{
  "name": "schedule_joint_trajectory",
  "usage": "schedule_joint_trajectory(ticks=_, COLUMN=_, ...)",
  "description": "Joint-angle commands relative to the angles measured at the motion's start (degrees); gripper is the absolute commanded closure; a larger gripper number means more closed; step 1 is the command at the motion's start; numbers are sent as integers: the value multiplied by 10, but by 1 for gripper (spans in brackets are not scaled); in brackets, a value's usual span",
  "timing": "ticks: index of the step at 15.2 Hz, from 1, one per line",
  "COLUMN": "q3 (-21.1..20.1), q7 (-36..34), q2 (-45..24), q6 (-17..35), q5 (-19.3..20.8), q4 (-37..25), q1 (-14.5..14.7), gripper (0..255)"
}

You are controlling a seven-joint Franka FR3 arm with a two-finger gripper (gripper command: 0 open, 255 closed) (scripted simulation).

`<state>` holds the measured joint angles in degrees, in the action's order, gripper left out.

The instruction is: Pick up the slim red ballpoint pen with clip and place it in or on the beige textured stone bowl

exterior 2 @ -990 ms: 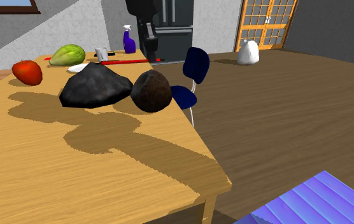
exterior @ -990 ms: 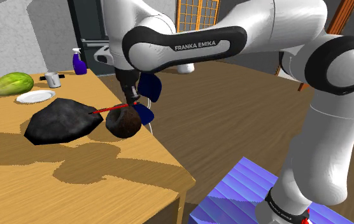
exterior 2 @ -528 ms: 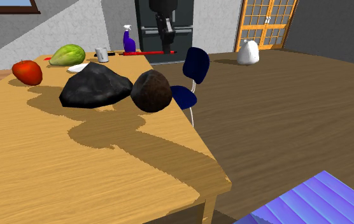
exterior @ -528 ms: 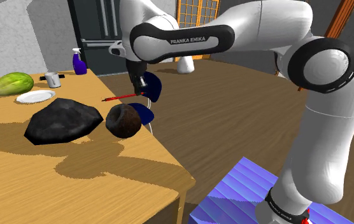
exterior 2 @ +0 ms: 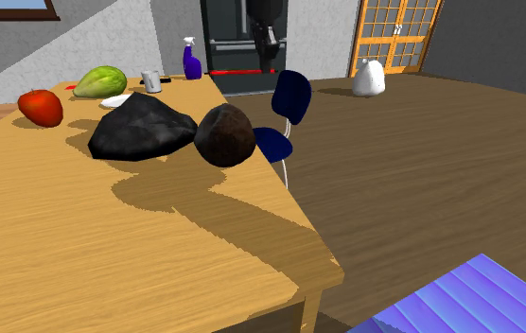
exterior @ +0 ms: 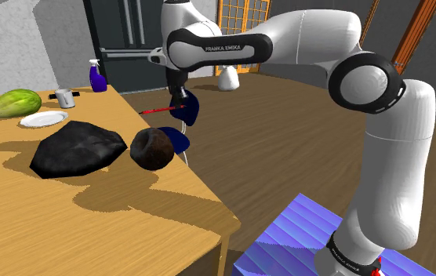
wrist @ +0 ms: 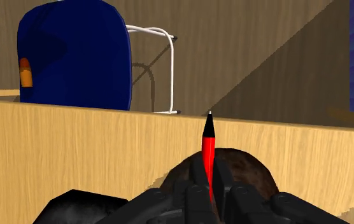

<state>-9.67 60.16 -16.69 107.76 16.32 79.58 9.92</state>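
My gripper (exterior: 180, 102) is shut on the slim red pen (exterior: 160, 109) and holds it level, high above the table's far edge. In the second exterior view the pen (exterior 2: 237, 71) hangs in front of the dark fridge, under the gripper (exterior 2: 271, 66). The wrist view has the pen (wrist: 207, 149) clasped between the fingers, its black tip pointing away. Below it lies a dark brown, rough, round bowl (wrist: 252, 175), also seen on the table (exterior: 151, 149) (exterior 2: 224, 135). The bowl's opening cannot be made out.
A big black rock-like lump (exterior: 77, 147) lies beside the bowl. Further back stand a green fruit (exterior: 12, 103), a white plate (exterior: 43, 119), a mug (exterior: 66, 98) and a purple spray bottle (exterior: 97, 76). A blue chair (exterior: 187, 110) stands past the table edge (exterior: 208, 192).
The gripper has risen with the pen and moved toward the shoulder view's right, from just above the bowl to high over the far table edge near the chair.
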Motion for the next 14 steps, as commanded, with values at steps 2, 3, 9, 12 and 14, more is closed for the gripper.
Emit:
schedule_joint_trajectory(ticks=2, q3=1, q7=-2, q2=-1, q6=21, q5=1, q4=20, q1=-2, gripper=255)
schedule_joint_trajectory(ticks=3, q3=1, q7=-4, q2=0, q6=29, q5=2, q4=29, q1=-3, gripper=255)
schedule_joint_trajectory(ticks=9, q3=3, q7=-14, q2=1, q6=74, q5=6, q4=75, q1=-5, gripper=255)
schedule_joint_trajectory(ticks=12, q3=4, q7=-20, q2=-1, q6=95, q5=9, q4=96, q1=-6, gripper=255)
schedule_joint_trajectory(ticks=14, q3=5, q7=-25, q2=-3, q6=114, q5=12, q4=113, q1=-6, gripper=255)
